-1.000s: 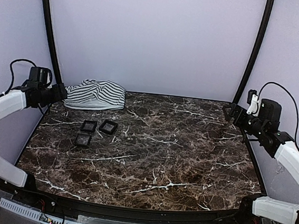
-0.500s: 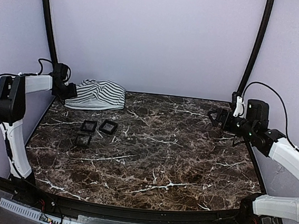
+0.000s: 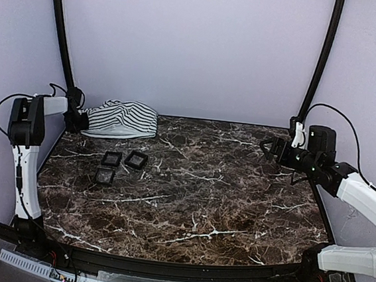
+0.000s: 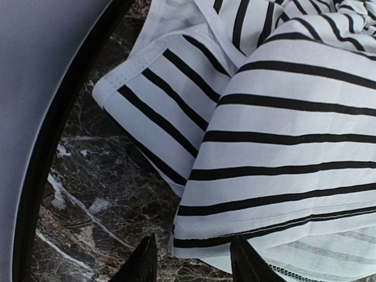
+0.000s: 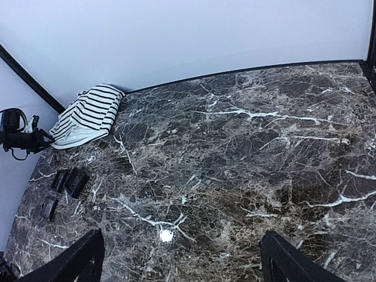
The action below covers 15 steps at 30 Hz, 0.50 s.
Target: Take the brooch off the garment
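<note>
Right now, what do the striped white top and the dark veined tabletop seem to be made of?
The white black-striped top looks like thin matte cloth: soft folds, stitched hems. The dark white-veined tabletop looks like polished marble, perhaps printed: light glints off it.

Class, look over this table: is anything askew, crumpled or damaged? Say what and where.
The striped garment lies crumpled in the far-left corner, folded over itself, and no brooch shows on it. The three small black boxes sit at mismatched angles. Nothing looks damaged.
</note>
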Each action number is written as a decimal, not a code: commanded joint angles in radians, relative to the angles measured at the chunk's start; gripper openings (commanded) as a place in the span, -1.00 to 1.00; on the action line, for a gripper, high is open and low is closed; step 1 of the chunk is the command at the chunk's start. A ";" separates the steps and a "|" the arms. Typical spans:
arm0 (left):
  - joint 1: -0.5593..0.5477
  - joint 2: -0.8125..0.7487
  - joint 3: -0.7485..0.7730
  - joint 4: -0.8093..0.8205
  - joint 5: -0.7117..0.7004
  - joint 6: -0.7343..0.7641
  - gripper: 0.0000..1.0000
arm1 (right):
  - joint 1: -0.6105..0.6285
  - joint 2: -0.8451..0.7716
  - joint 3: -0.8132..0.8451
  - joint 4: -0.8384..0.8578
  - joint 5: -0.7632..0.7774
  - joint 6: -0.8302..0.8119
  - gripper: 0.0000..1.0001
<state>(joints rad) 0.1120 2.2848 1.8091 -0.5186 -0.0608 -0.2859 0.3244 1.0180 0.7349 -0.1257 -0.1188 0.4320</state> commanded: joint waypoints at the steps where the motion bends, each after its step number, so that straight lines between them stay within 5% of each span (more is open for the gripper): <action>1: 0.012 0.015 0.029 -0.043 0.040 -0.002 -0.14 | 0.019 0.005 0.015 0.019 -0.016 0.017 0.83; 9: 0.016 0.055 0.052 -0.041 0.036 -0.009 -0.22 | 0.028 0.009 0.022 0.019 -0.018 0.027 0.82; 15: 0.017 0.068 0.067 -0.028 0.119 -0.001 -0.70 | 0.033 0.016 0.018 0.023 -0.016 0.031 0.81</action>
<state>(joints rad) 0.1207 2.3394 1.8534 -0.5316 -0.0174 -0.2928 0.3458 1.0237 0.7349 -0.1253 -0.1314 0.4538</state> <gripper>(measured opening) 0.181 0.905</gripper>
